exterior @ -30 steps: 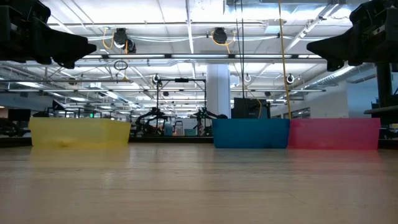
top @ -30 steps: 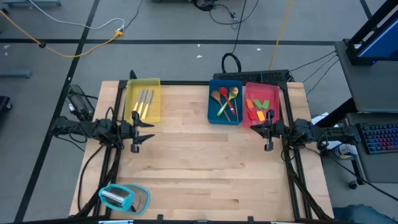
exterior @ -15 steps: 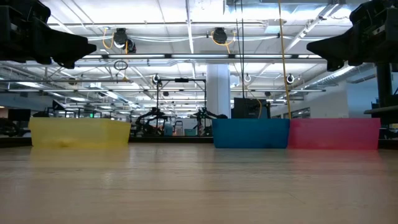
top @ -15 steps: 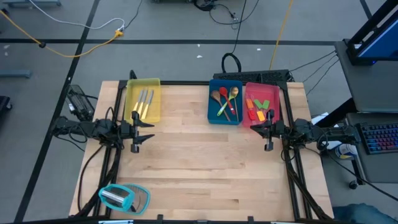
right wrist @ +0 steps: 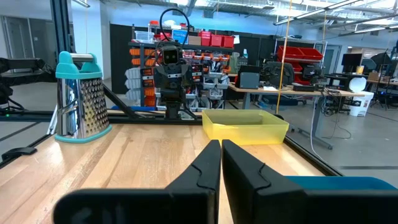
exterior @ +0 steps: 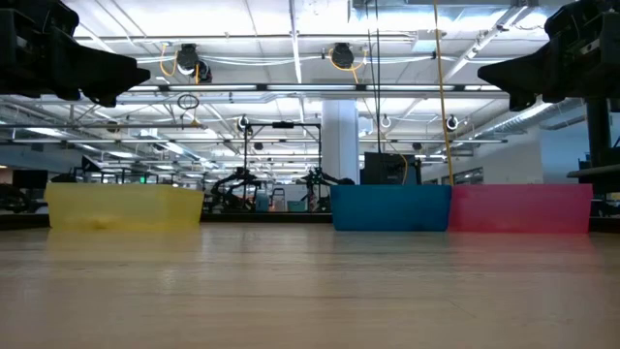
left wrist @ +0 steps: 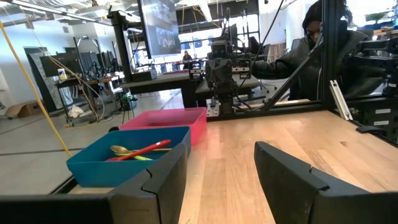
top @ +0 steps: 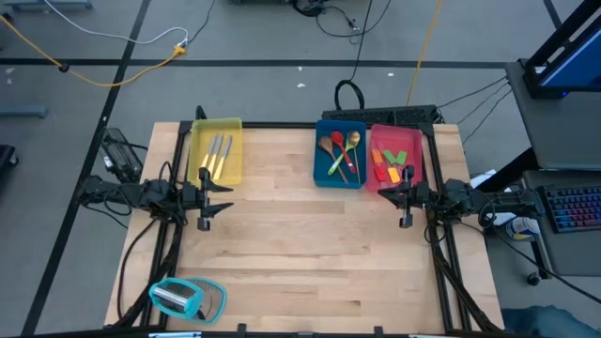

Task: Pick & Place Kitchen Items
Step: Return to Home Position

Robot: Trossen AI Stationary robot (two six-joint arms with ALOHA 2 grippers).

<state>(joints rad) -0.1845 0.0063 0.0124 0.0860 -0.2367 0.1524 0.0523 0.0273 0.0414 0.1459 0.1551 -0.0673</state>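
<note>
Wooden bench [top: 310,244] is staying unchanged, kitchen items [top: 340,155] lying in trays [top: 221,127] at 12 o'clock; left gripper [left wrist: 219,149] fingers released at 9, right gripper [right wrist: 221,144] fingers clenched empty at 3; sorting is looking done.

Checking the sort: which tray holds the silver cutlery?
The yellow tray, alone at the left; the blue tray and pink tray, side by side, hold coloured utensils.

Silver cutlery [top: 217,155] lying in yellow tray [top: 234,130], spoons [top: 342,152] in blue tray [top: 323,176], spatulas [top: 386,161] in pink tray [top: 418,148]

Table [top: 310,244], far edge: left tray [top: 201,130] holds cutlery [top: 218,155], middle tray [top: 340,125] spoons [top: 343,152], right tray [top: 415,139] spatulas [top: 387,165]. Grater [top: 183,298] front-left.
</note>
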